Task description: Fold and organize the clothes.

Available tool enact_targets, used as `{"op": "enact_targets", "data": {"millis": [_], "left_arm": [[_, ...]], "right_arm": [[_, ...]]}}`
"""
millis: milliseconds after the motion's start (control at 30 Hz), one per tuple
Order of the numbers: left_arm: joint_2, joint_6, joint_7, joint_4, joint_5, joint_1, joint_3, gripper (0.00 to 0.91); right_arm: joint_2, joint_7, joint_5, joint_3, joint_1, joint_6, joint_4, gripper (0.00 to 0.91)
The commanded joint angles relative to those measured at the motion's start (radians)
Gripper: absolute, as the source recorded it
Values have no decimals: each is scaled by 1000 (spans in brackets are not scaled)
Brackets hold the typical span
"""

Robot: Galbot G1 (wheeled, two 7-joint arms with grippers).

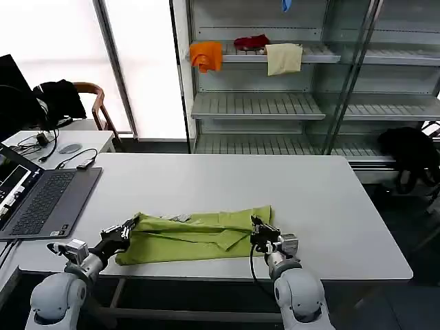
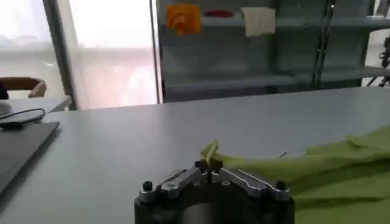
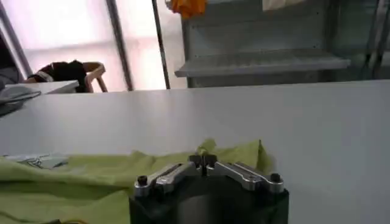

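At the lower left of the head view, the left arm ends in a rounded pale-grey shell, a silver wrist block and the black-fingered left gripper [image 1: 128, 227]; lower right, the matching right gripper [image 1: 258, 227] has a black cable looping beside it; wrist views show silver linkage bars with black screws.

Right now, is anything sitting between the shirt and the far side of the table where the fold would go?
Nothing visible. Both the left gripper and right gripper are pinching the T-shirt, and the table beyond it is bare; the laptop sits off to the left.
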Motion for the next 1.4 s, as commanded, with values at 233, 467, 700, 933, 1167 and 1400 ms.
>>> {"op": "enact_targets", "data": {"millis": [233, 467, 700, 933, 1167, 1400], "left_arm": [[-2, -53, -9, -10, 158, 27, 0, 907], [-16, -59, -32, -15, 184, 28, -2, 907], [-54, -11, -122, -75, 142, 43, -17, 907], [-122, 15, -353, -154, 66, 131, 20, 907], [-168, 13, -515, -124, -24, 140, 49, 907], [-175, 10, -521, -113, -56, 144, 54, 625]], "right_arm": [[-4, 15, -241, 3, -24, 31, -28, 907], [-19, 21, -285, 19, -40, 41, -6, 907], [-26, 48, 5, 54, -29, 45, 118, 907], [-45, 82, 170, 65, 36, 36, 202, 907], [-30, 81, 144, 51, 29, 31, 183, 907], [-26, 81, 135, 47, 23, 33, 171, 907]]}}
